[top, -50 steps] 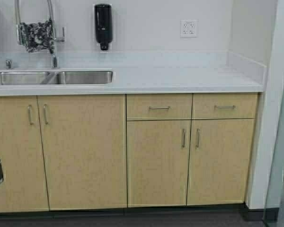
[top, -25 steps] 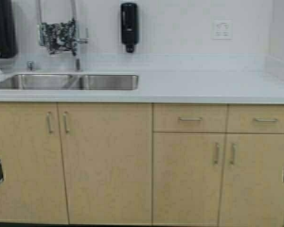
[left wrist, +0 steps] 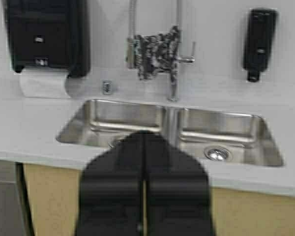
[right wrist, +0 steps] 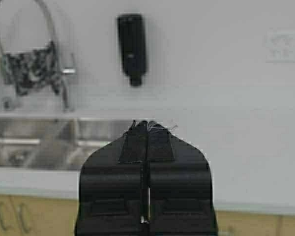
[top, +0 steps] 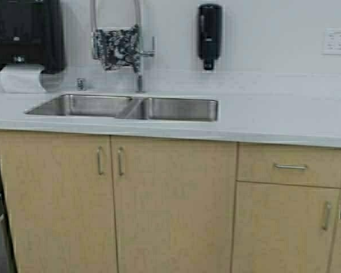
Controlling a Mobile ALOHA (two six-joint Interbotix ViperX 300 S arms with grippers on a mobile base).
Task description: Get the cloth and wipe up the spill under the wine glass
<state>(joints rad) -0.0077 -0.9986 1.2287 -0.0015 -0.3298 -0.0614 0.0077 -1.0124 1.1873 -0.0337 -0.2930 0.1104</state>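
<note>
The cloth (top: 117, 48), dark with a white floral pattern, hangs over the arched faucet (top: 138, 68) behind the double sink (top: 176, 109). It also shows in the left wrist view (left wrist: 157, 50) and the right wrist view (right wrist: 32, 71). The wine glass and the spill are out of view. My left gripper (left wrist: 144, 135) is shut and empty, held low in front of the sink and well short of the cloth. My right gripper (right wrist: 146, 125) is shut and empty, facing the bare counter to the right of the sink. Both arms sit low at the high view's side edges.
A black paper towel dispenser (top: 24, 34) with a white towel end (top: 21, 78) hangs at the left. A black soap dispenser (top: 209, 35) and a wall outlet (top: 336, 41) are on the wall. Wooden cabinet doors (top: 170, 210) stand below the white counter (top: 284, 122).
The robot has driven left and closer to the counter: sink, faucet and cloth shifted right and look larger, the towel dispenser came into view, the right wall corner left it.
</note>
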